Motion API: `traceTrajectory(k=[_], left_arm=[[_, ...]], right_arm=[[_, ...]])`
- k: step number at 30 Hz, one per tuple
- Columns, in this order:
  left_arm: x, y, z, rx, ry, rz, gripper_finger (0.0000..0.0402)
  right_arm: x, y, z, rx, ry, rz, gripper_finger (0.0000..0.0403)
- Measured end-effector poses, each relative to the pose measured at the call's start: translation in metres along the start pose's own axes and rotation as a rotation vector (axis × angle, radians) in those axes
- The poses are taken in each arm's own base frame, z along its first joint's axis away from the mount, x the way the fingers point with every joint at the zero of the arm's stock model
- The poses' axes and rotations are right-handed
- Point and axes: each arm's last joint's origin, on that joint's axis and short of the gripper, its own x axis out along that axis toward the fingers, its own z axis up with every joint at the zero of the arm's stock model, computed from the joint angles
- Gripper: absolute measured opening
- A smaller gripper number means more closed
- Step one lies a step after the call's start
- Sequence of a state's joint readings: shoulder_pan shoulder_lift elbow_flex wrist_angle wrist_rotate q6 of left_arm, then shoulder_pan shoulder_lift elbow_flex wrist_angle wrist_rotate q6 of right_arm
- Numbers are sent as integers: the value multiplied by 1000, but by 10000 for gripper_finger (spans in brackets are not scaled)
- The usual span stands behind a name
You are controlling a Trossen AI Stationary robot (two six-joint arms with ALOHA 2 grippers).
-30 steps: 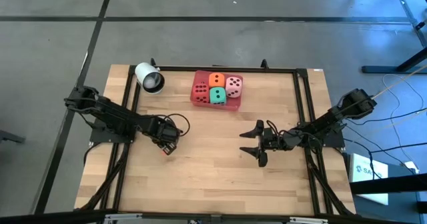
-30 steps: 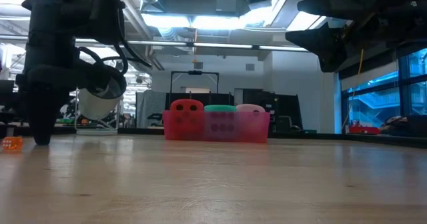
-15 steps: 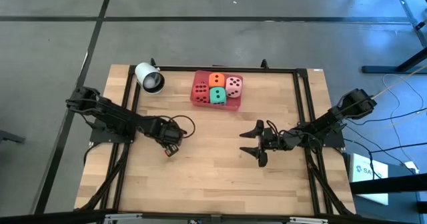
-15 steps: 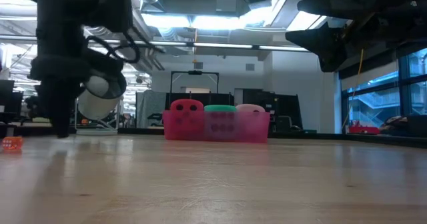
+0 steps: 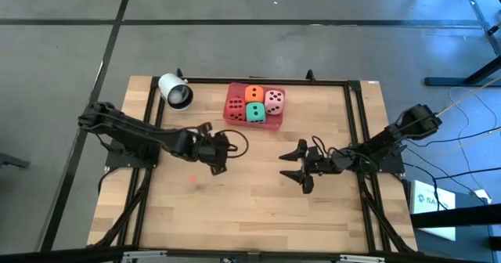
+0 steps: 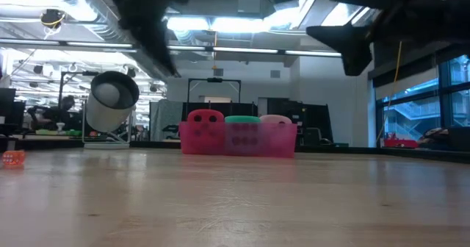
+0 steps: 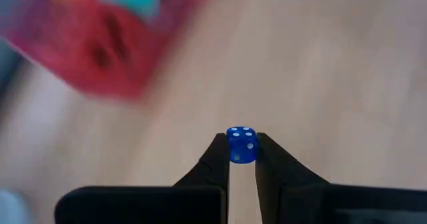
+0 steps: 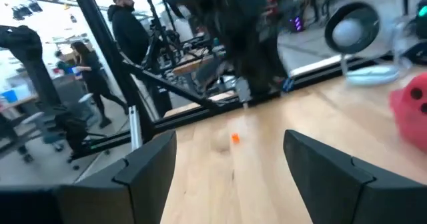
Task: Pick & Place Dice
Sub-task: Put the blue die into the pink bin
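Four soft dice lie in the pink tray [image 5: 270, 124] at the table's far middle: red [image 5: 236, 105], orange [image 5: 254, 93], light pink [image 5: 274, 100] and green [image 5: 255, 112]. My left gripper [image 5: 221, 164] hangs above the table, near-left of the tray, shut on a tiny blue die [image 7: 241, 144] with white pips. A tiny orange die [image 5: 192, 178] lies on the wood to its near left. My right gripper [image 5: 301, 166] hovers open right of centre, with nothing between its fingers. My left gripper pinches the tiny blue die by two opposite faces [image 7: 231, 147] between its two fingertips, only at their free ends. The fingers slant down toward the table. The die is lifted clear of the wood.
A white lamp stands at the far left, its shade facing the table's near side. A black frame [image 5: 274, 81] runs around the table's edge. Bare wood stretches across the near half. People stand in the room beyond the table.
My left gripper has risen from the table and gone right and a little toward the tray, rolling its wrist as it went. The tiny blue die has been lifted clear with it. The tiny orange die stays on the wood where the gripper stood.
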State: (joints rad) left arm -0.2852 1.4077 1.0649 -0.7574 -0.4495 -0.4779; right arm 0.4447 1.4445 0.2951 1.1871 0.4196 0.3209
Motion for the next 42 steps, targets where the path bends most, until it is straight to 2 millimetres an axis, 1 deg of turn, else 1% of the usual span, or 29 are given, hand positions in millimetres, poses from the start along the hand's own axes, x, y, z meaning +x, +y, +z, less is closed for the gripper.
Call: traceTrajectory(k=[3, 5, 7, 10, 14, 18, 22, 26, 28, 31, 35, 42], left_arm=[[-14, 2, 19, 67, -120, 90, 21], [-18, 2, 27, 106, -185, 136, 21], [-19, 1, 31, 150, -226, 155, 21], [-20, 0, 36, 187, -266, 164, 21], [-22, -3, 43, 214, -332, 151, 21], [-25, -11, 51, 281, -414, 99, 21], [-20, -19, 57, 353, -460, 87, 22], [-3, -27, 63, 429, -476, 99, 22], [4, -28, 65, 448, -485, 109, 22], [6, -26, 71, 456, -513, 128, 22], [7, -24, 73, 474, -519, 134, 22], [5, -24, 74, 504, -536, 98, 22]], right_arm=[[8, -6, 3, 50, 31, 25, 278], [14, -12, 4, 63, 66, 22, 278], [17, -19, 5, 78, 79, -24, 278], [20, -32, 9, 132, 63, -61, 278], [25, -50, 16, 199, 76, -20, 278], [27, -66, 25, 227, 55, 6, 278], [28, -75, 34, 236, 27, 76, 278], [37, -77, 47, 233, 20, 161, 278], [43, -80, 50, 230, 31, 189, 278], [52, -86, 49, 245, 67, 224, 278], [58, -97, 40, 266, 110, 196, 278], [63, -112, 36, 276, 62, 206, 278]])
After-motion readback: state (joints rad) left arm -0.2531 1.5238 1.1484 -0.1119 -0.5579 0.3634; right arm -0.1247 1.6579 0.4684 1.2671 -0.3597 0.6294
